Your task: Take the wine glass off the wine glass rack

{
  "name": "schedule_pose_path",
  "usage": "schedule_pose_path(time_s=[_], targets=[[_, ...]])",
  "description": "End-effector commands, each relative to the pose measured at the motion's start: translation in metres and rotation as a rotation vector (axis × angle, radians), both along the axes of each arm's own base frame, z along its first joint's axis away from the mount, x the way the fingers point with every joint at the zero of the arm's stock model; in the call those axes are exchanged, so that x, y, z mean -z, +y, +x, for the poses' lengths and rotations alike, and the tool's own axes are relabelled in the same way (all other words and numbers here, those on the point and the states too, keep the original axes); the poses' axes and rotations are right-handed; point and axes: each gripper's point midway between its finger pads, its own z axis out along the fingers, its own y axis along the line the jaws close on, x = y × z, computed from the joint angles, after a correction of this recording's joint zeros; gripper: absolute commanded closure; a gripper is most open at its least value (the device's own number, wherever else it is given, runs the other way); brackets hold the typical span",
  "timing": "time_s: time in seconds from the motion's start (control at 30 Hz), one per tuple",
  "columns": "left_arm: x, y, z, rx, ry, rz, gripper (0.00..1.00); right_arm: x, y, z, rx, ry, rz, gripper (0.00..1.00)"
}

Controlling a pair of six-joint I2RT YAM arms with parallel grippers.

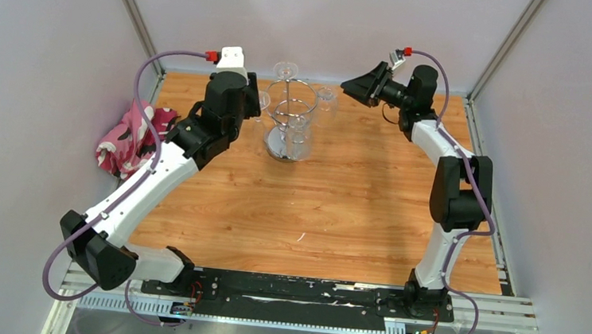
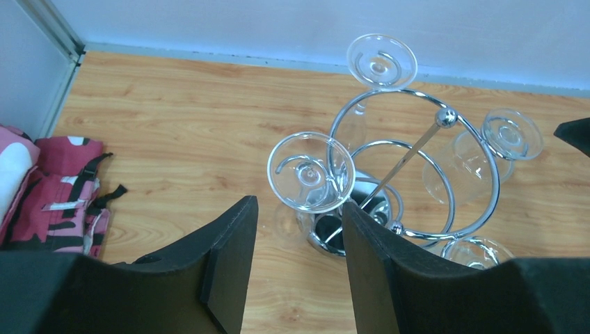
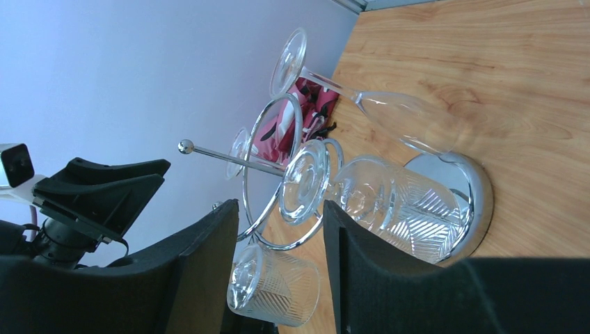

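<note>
The left gripper (image 2: pixel 298 209) and right gripper (image 3: pixel 280 209) are hovering, fingers apart; the left needs centring on the stem of the wine glass (image 2: pixel 309 172).

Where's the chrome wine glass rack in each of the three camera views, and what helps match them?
Top external: the wine glass rack stands in the upper middle.
Left wrist: the rack sits right of centre, seen from above.
Right wrist: the rack fills the centre, turned sideways, disc base at right.
Shared landmark: the pink patterned cloth, left of the rack in the first two, behind it in the third.
</note>
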Motion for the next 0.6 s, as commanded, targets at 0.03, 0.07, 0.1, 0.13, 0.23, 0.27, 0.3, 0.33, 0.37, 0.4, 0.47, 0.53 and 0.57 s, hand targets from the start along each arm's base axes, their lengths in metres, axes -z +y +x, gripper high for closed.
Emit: schedule_pose_path(time_s=[0.03, 0.07, 0.1, 0.13, 0.23, 0.27, 0.3, 0.33, 0.37, 0.4, 0.47, 0.53, 0.57], targets=[[-0.011, 0.015, -0.009, -0.055, -0.040, 0.008, 0.45, 0.004, 0.014, -0.009, -0.066, 0.015, 0.022, 0.49], [-0.011, 0.017, -0.010, -0.061, -0.043, 0.009, 0.45, 0.006, 0.015, -0.009, -0.068, 0.021, 0.021, 0.49], [-0.010, 0.018, -0.010, -0.065, -0.041, 0.011, 0.45, 0.008, 0.016, -0.008, -0.068, 0.025, 0.020, 0.49], [-0.011, 0.020, -0.011, -0.068, -0.046, 0.010, 0.45, 0.011, 0.017, -0.008, -0.068, 0.031, 0.017, 0.49], [-0.010, 0.021, -0.012, -0.075, -0.046, 0.016, 0.44, 0.019, 0.021, -0.008, -0.071, 0.049, 0.014, 0.49], [-0.010, 0.022, -0.012, -0.076, -0.045, 0.018, 0.44, 0.021, 0.022, -0.008, -0.071, 0.052, 0.014, 0.49], [-0.009, 0.022, -0.012, -0.076, -0.044, 0.019, 0.44, 0.023, 0.023, -0.007, -0.071, 0.055, 0.014, 0.49], [-0.009, 0.022, -0.012, -0.076, -0.044, 0.021, 0.44, 0.024, 0.024, -0.007, -0.072, 0.059, 0.014, 0.49], [-0.008, 0.022, -0.012, -0.076, -0.042, 0.023, 0.44, 0.026, 0.024, -0.006, -0.072, 0.065, 0.013, 0.49], [-0.008, 0.022, -0.013, -0.078, -0.043, 0.023, 0.44, 0.026, 0.025, -0.005, -0.070, 0.067, 0.015, 0.49], [-0.008, 0.023, -0.013, -0.078, -0.043, 0.024, 0.44, 0.027, 0.027, -0.004, -0.073, 0.071, 0.018, 0.49], [-0.008, 0.024, -0.014, -0.082, -0.046, 0.024, 0.44, 0.026, 0.030, -0.004, -0.079, 0.069, 0.021, 0.49], [-0.008, 0.025, -0.015, -0.084, -0.049, 0.024, 0.44, 0.026, 0.031, -0.003, -0.080, 0.071, 0.022, 0.49]])
